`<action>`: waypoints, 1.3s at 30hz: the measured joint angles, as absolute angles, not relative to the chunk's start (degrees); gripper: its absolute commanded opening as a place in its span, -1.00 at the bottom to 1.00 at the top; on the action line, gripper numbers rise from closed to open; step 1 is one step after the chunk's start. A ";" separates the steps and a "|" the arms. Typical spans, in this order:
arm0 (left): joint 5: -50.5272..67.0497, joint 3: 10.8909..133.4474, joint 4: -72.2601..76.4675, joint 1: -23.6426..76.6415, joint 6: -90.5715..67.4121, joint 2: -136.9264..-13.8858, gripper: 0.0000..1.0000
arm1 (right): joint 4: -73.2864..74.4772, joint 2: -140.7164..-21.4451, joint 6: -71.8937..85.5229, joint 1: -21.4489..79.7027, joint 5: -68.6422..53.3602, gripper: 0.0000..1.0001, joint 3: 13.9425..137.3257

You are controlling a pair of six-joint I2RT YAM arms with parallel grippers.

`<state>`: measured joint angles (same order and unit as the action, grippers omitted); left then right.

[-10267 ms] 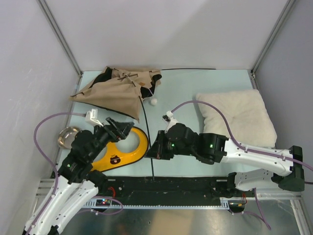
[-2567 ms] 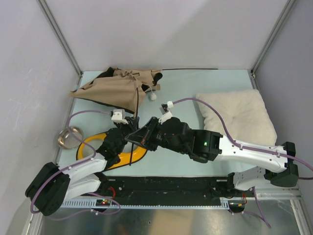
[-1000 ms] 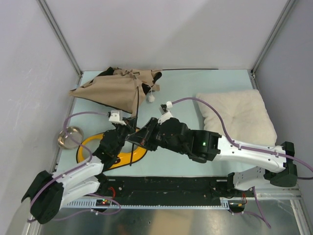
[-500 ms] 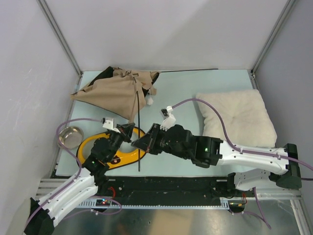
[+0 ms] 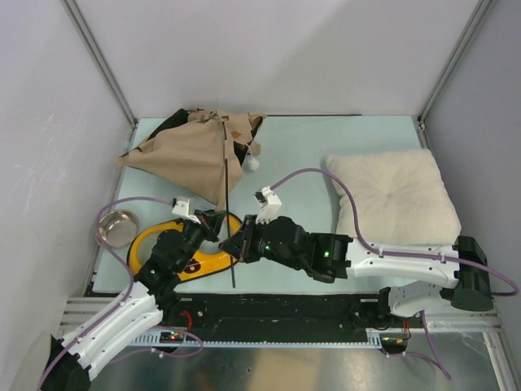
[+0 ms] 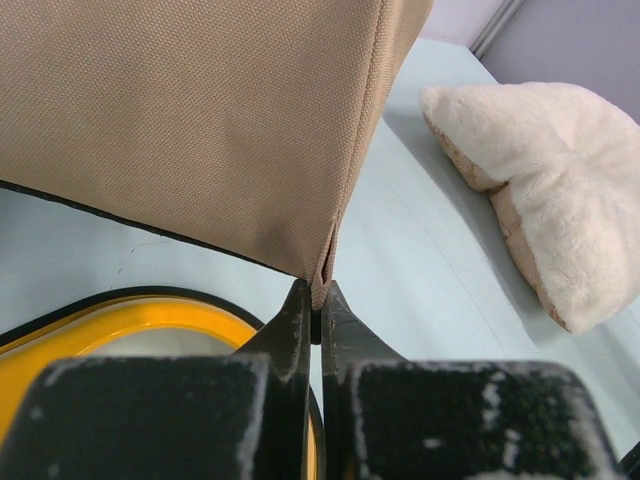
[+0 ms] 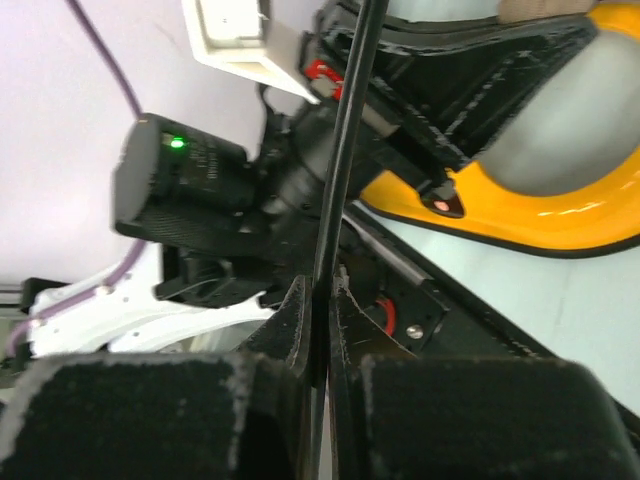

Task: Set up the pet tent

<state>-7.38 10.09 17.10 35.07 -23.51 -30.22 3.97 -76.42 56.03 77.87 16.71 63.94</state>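
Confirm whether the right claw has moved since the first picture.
Yes. The right claw shifted left, away from the cream pillow, to the yellow feeder's right rim.

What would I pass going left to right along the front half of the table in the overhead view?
In order: metal bowl → yellow feeder → cream pillow. The pet tent lies farther back, in line with the feeder, so its place in the order is unclear.
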 measured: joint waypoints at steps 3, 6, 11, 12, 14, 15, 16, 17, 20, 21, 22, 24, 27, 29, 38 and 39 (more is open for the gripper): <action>-8.08 10.09 15.66 35.07 -23.53 -29.06 -1.00 | 3.97 -76.66 53.71 77.78 17.98 -1.00 62.41; -8.78 10.09 14.79 35.07 -23.53 -28.45 -1.00 | 3.88 -76.71 51.29 77.49 19.29 -1.00 61.01; -9.58 10.09 13.15 35.11 -23.53 -27.07 -1.00 | 3.55 -76.84 48.60 77.17 20.56 -1.00 59.27; -9.96 10.07 12.82 35.14 -23.53 -26.68 -1.00 | 3.46 -76.93 48.12 77.10 20.67 -1.00 59.02; -10.41 10.07 12.27 35.14 -23.53 -26.04 -1.00 | 3.18 -77.12 47.44 76.99 21.06 -1.00 58.48; -10.52 10.07 12.10 35.14 -23.53 -25.82 -1.00 | 2.98 -77.17 47.13 76.95 21.32 -1.00 58.13; -10.66 10.07 11.79 35.14 -23.53 -25.78 -1.00 | 2.83 -77.19 46.78 76.90 21.47 -1.00 57.80; -10.76 10.07 11.53 35.14 -23.53 -25.69 -1.00 | 2.59 -77.21 46.44 76.90 21.61 -1.00 57.41; -10.74 10.07 10.83 35.14 -23.53 -26.02 -1.00 | 1.83 -77.28 45.50 76.90 21.52 -1.00 56.36; -10.74 10.07 10.79 35.14 -23.53 -26.28 -1.00 | 1.41 -77.30 45.10 76.90 21.17 -1.00 56.05; -10.66 10.09 10.72 35.14 -23.53 -26.79 -1.00 | 1.02 -77.36 44.80 76.88 20.58 -1.00 55.90; -10.31 10.15 10.55 35.14 -23.53 -27.81 -1.00 | -0.36 -77.38 44.29 76.71 18.55 -1.00 55.61; -9.85 10.81 10.13 35.14 -23.53 -29.36 -0.99 | -3.68 -77.41 44.23 75.85 13.58 -1.00 55.48; -9.54 11.55 9.98 35.14 -23.59 -30.11 -1.00 | -6.09 -77.41 44.60 75.05 10.59 -1.00 55.46; -8.45 14.85 8.95 35.11 -27.03 -29.69 -0.99 | -17.69 -77.49 48.51 70.37 -0.19 -1.00 55.18; -8.32 14.90 8.75 35.11 -27.66 -29.23 -1.00 | -18.98 -77.73 49.23 69.78 -1.48 -1.00 55.18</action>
